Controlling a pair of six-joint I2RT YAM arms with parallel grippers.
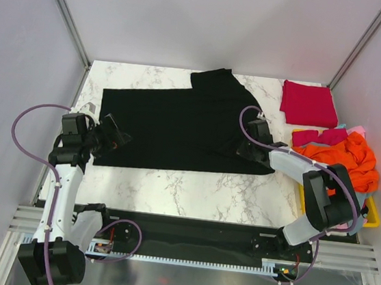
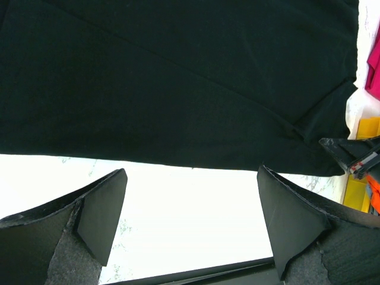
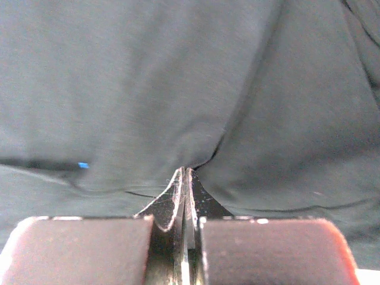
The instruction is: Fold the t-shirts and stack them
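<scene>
Fabric of the black t-shirt [image 1: 178, 127] puckers into a small ridge where the right gripper [image 3: 185, 178] has its fingers pressed together on it, clamping a fold near the shirt's right side, just below the sleeve. The shirt lies spread flat across the middle of the marble table [image 1: 192, 187], one sleeve reaching toward the back edge. The left gripper [image 2: 191, 172] hovers well above the shirt's near-left corner with its fingers spread wide and nothing between them; the hem runs just ahead of its tips, with bare marble under the gap. A folded crimson red t-shirt [image 1: 310, 104] lies at the back right corner, apart from the black one. Right of the right arm, a yellow basket [image 1: 373, 215] holds a crumpled orange t-shirt [image 1: 354, 158], with a pink one [image 1: 358, 129] at its far end. Nothing lies on the black shirt between the two grippers.
</scene>
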